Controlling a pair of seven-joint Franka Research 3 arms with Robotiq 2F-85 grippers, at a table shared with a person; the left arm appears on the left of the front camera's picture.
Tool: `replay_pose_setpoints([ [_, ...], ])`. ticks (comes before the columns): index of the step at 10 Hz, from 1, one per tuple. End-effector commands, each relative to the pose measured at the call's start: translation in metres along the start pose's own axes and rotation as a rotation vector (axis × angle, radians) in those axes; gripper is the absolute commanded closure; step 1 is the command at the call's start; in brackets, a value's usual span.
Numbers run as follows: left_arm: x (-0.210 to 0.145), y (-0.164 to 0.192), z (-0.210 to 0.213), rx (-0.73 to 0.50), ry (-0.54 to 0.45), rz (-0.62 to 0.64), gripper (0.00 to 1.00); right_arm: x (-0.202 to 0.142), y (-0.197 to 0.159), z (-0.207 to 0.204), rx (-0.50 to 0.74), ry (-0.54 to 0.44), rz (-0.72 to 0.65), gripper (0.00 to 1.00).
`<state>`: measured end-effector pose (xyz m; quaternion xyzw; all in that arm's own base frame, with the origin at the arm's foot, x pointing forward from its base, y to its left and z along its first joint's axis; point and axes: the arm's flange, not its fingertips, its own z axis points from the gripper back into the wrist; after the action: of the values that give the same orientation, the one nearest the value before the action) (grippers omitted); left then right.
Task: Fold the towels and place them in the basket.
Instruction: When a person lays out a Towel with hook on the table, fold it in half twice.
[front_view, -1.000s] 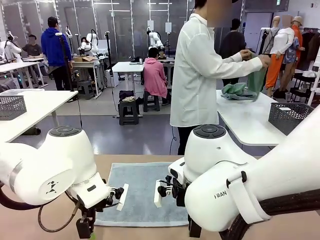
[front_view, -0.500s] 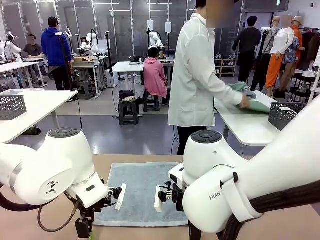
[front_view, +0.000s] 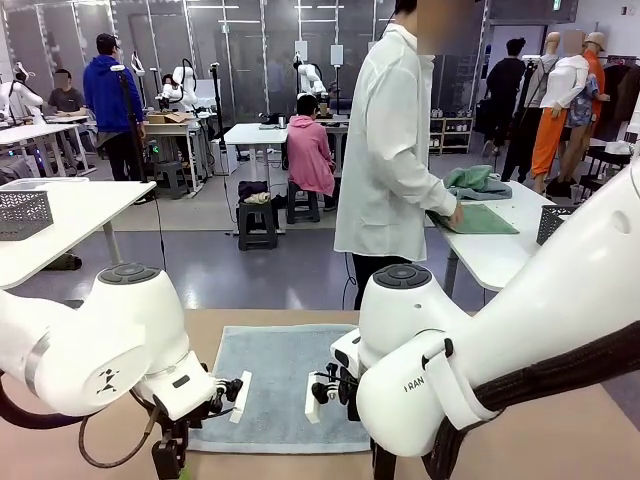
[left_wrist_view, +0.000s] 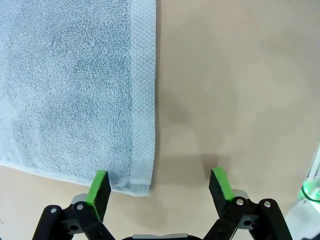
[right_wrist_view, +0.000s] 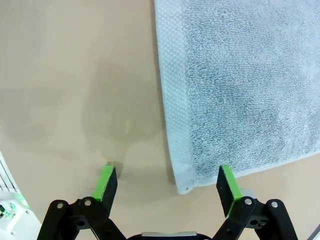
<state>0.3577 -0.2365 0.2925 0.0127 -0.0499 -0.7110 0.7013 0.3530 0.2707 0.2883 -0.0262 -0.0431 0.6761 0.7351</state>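
Where towel (left_wrist_view: 65, 90) corners lie, left pincer (left_wrist_view: 160, 181) and right pincer (right_wrist_view: 167, 176) point down (agape).

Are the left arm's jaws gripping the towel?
No, the left jaws stand wide open, with a corner of the towel lying flat between them.

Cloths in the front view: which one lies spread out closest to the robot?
The pale blue-grey towel, flat on the tan table. The green cloths lie farther off, on the white table beside the person.
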Motion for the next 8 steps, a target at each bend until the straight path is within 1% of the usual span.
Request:
replay_pose_setpoints([
  [1,-0.0011,0.0079,-0.0027,0.014,-0.011,-0.017,0.0,0.0021,-0.0053,-0.0003,-0.029,0.003,0.024,0.0],
  [4,-0.0024,0.0136,-0.0039,0.018,-0.003,-0.008,0.0,0.0013,-0.009,-0.0029,-0.023,0.0,0.023,0.0],
  [5,-0.0024,0.0149,-0.0043,0.024,-0.003,-0.008,0.0,0.0013,-0.0096,-0.0042,-0.01,-0.015,0.036,0.0],
  [6,-0.002,0.0152,-0.0043,0.032,0.006,-0.014,0.19,0.0014,-0.0101,-0.0054,-0.014,-0.017,0.035,0.2],
  [7,-0.0019,0.0156,-0.0035,0.035,0.001,-0.01,0.17,0.0016,-0.0105,-0.006,-0.02,-0.015,0.032,0.18],
  [8,-0.0021,0.0161,-0.0029,0.037,0.006,-0.009,0.17,0.0021,-0.0109,-0.006,-0.019,-0.011,0.029,0.18],
])
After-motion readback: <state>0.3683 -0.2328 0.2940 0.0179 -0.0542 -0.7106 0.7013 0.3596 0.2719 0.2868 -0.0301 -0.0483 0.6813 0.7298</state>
